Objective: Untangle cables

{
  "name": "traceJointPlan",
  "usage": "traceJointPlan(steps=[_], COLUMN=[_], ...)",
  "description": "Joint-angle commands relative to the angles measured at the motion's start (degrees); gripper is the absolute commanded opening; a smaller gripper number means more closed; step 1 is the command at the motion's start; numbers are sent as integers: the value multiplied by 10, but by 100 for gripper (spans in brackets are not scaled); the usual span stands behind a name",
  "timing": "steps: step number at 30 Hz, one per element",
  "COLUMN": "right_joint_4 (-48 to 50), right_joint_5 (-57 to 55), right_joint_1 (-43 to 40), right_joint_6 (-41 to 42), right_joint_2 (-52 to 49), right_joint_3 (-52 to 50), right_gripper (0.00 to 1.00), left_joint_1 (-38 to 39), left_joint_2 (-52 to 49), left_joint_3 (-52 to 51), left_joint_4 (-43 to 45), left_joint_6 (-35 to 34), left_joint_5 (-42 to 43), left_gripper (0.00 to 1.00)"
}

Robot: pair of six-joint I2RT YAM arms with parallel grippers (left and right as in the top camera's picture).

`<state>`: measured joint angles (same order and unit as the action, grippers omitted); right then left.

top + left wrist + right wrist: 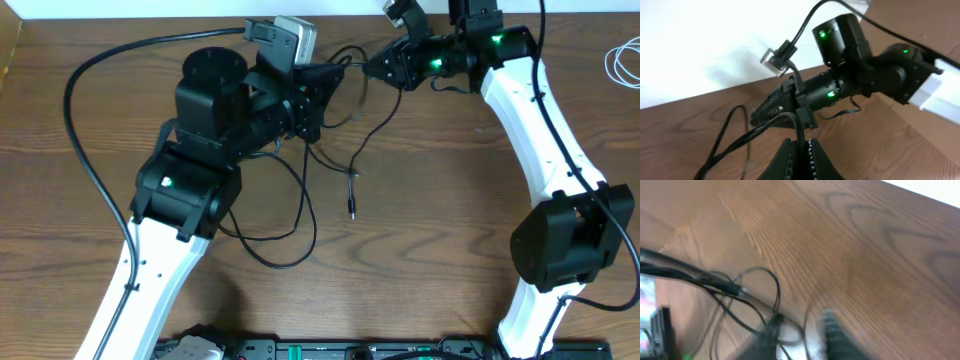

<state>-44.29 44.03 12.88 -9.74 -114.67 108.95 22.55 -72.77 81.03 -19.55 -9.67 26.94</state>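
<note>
While black cables (351,192) loop across the table (430,220), left gripper (801,150) pinched on one; right gripper (800,336) blurred, grip unclear

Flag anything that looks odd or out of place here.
The black cables lie in a snarl over the middle of the table, one plug end trailing loose. The white cable lies apart at the right edge.

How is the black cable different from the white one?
Colour: the black cable is dark, the white cable is pale.
Place: the black cable loops over the middle of the table; the white cable lies alone at its right edge, partly out of view.
Hold: the left gripper has its jaws shut on the black cable; nothing touches the white cable.
Both are thin, bendy cords.
</note>
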Motion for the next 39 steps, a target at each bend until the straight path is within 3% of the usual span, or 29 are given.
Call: traceJointPlan(steps=[1, 4, 6, 11, 14, 15, 19, 21, 29, 39], right_joint_4=[8, 3, -3, -11, -14, -16, -18, -18, -25, -35], right_joint_5=[-70, -193, -214, -185, -64, -26, 23, 23, 48, 115], right_joint_1=[-1, -6, -11, -17, -18, -18, -18, -18, -14, 5], right_joint_6=[83, 162, 175, 169, 76, 49, 19, 17, -28, -93], right_joint_2=[-1, -2, -6, -20, -21, -19, 1, 17, 103, 115], right_joint_3=[5, 3, 2, -2, -2, -2, -2, -2, -2, -2], right_gripper=[1, 1, 1, 1, 3, 9, 50, 61, 75, 77], left_joint_1=[-2, -10, -23, -53, -68, -71, -73, -73, -73, -73], left_joint_2=[19, 30, 40, 70, 79, 79, 72, 67, 42, 36], left_joint_3=[6, 6, 6, 6, 6, 6, 6, 6, 6, 6], left_joint_4=[4, 12, 23, 38, 35, 32, 17, 11, 3, -15], left_joint_6=[-8, -8, -8, -10, -15, -19, -19, -21, -32, -38], left_joint_5=[11, 9, 9, 9, 9, 9, 9, 10, 10, 12], left_gripper=[7, 8, 8, 7, 7, 8, 8, 7, 8, 7])
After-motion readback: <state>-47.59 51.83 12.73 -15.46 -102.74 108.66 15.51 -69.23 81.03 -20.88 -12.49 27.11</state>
